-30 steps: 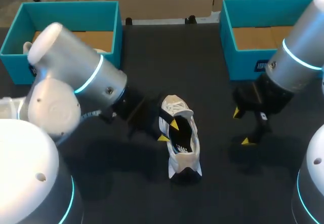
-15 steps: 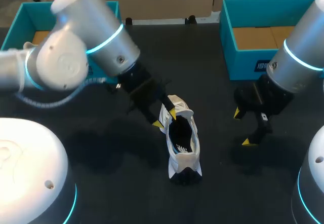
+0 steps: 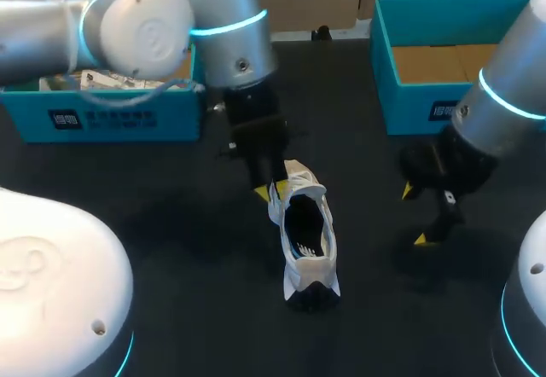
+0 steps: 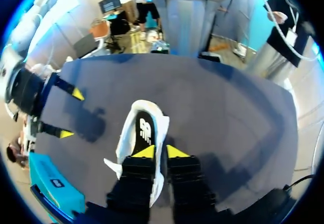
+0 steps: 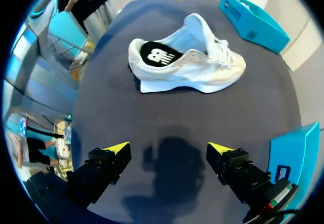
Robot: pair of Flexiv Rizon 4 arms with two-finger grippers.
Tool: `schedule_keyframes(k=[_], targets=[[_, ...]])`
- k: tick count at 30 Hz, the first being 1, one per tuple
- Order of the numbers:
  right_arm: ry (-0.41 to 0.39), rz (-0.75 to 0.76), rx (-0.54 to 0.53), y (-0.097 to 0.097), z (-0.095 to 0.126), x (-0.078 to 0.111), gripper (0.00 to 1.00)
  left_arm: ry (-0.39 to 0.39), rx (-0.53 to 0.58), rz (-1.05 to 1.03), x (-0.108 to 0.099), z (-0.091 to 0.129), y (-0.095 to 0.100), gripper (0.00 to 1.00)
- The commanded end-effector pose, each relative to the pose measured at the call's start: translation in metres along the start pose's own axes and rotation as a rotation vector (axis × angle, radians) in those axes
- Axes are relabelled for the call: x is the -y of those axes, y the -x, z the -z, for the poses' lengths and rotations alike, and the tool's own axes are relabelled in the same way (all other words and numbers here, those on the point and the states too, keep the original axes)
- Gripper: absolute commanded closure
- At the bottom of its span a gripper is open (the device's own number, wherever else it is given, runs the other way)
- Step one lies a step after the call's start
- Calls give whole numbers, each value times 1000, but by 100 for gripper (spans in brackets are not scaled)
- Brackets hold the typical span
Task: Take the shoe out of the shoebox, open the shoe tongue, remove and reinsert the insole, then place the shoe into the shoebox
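Shoe (image 3: 305, 239) sits upright on the desk (image 3: 358, 138). My left claw (image 4: 160, 151) is clamped on its side wall, one finger inside. My right claw (image 5: 168, 148) hovers spread, well aside.

I see the shoe (image 3: 309, 264), a white and cream trainer, out in the open and standing upright on its sole. Its dark heel (image 3: 314, 293) faces me and its toe points away. The mouth gapes wide. The black insole (image 3: 304, 228), with its white logo, lies flat inside, and the tongue (image 5: 202, 27) stands up above the white laces (image 5: 223, 51). Both shoeboxes are teal and lidless. The left shoebox (image 3: 119, 121) sits well apart from the shoe, beyond its toe and to its left, with white paper (image 3: 111, 80) inside. The right shoebox (image 3: 409, 108) sits well apart beyond the toe on the shoe's other side and shows a brown floor.
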State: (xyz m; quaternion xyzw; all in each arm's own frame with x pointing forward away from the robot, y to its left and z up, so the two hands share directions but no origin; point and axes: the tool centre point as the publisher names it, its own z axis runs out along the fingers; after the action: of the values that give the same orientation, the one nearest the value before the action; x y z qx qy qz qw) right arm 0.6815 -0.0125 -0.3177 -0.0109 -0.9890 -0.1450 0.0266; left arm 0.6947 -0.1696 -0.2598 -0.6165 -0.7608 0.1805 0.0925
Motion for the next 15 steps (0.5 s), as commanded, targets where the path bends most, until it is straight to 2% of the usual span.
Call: schedule_keyframes(k=[1, 15], targets=[[34, -74, -17, -4, 17, 32, 0, -4, -288, -6, -3, 4, 5, 100], [34, -74, -17, -4, 17, 32, 0, -4, -288, -6, -3, 4, 5, 100]])
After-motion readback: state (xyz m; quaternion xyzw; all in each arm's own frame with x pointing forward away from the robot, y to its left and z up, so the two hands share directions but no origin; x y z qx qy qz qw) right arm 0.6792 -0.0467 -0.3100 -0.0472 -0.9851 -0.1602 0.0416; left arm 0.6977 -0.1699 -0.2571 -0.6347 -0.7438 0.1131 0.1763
